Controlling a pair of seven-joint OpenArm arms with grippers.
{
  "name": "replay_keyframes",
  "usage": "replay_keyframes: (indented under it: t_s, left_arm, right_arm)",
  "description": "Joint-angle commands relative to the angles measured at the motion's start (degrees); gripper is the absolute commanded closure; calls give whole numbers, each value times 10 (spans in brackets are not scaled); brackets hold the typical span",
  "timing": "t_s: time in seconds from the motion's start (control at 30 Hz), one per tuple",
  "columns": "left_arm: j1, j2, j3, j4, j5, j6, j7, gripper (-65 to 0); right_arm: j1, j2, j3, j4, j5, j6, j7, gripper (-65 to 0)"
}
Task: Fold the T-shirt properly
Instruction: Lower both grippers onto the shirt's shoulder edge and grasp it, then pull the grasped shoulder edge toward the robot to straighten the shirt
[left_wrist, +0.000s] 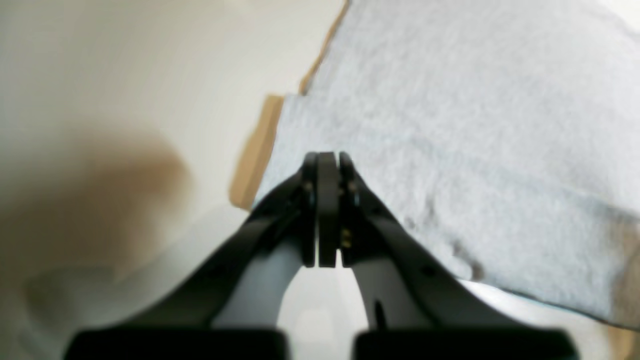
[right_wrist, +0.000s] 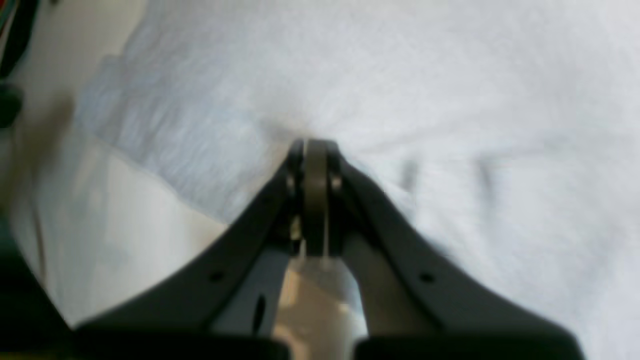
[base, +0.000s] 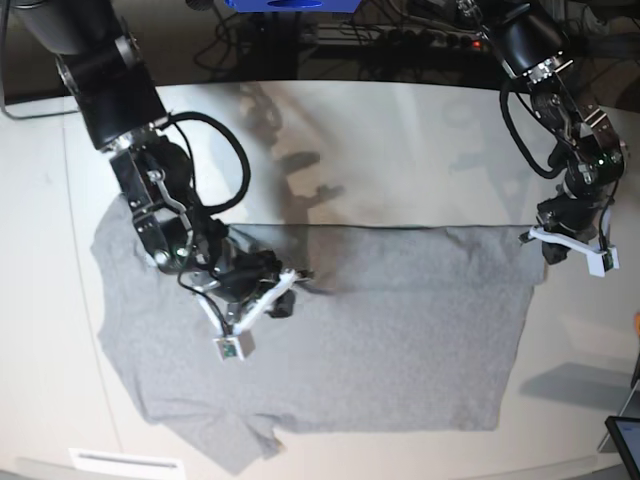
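Observation:
The heather-grey T-shirt (base: 350, 340) lies spread on the table, plain side up, with a straight upper edge. My right gripper (base: 298, 273) is in the air above the shirt near that edge, left of the middle. In the right wrist view it (right_wrist: 312, 145) is shut, and the cloth (right_wrist: 450, 100) lies creased below its tips. My left gripper (base: 526, 238) is above the shirt's upper right corner. In the left wrist view it (left_wrist: 327, 156) is shut above the cloth's edge (left_wrist: 450, 125). No lettering shows.
The pale table (base: 400, 150) runs on behind the shirt, with cables (base: 330, 40) beyond its far edge. A white label (base: 120, 462) sits at the front left. A dark device corner (base: 625, 440) shows at the front right.

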Motion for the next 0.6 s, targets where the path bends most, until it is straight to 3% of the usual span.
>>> replay_keyframes:
  t_s: [0.0,0.13,0.23,0.3,0.33,0.4,0.47,0.57]
  left_arm:
    - [-14,-13,-1,6,-3,-1,-13,0]
    - [-20,-33,21,-8,-3,-1,-13,-2]
    - [-20,-57,74,-10,-2,-1,-24,-7]
    - [-19,-76,112,-11,-2,1,-44,-52]
    - [-19,-84,129,-11,-2,2,-54,-104]
    - [-19,-89,146,-11,9,2,-59,-220]
    - [-19,-85,154,-11,36,2,-59,-292]
    - [-15,-69,153,-11,72,0,-60,-306]
  right_arm:
    - [-4,10,23,18,-2,-5,10,-3]
    - [-55,31,87,35,-3,-9,12,-10]
    - [-77,49,105,42,-2,-9,10,-10]
    - [-91,59,104,60,-2,-9,10,-20]
    - [-99,64,104,74,-2,-9,10,-41]
    - [-113,70,104,101,-2,-9,9,-113]
    - [-127,77,104,127,-2,-9,9,-213]
    - [-147,78,105,161,-2,-9,9,-382]
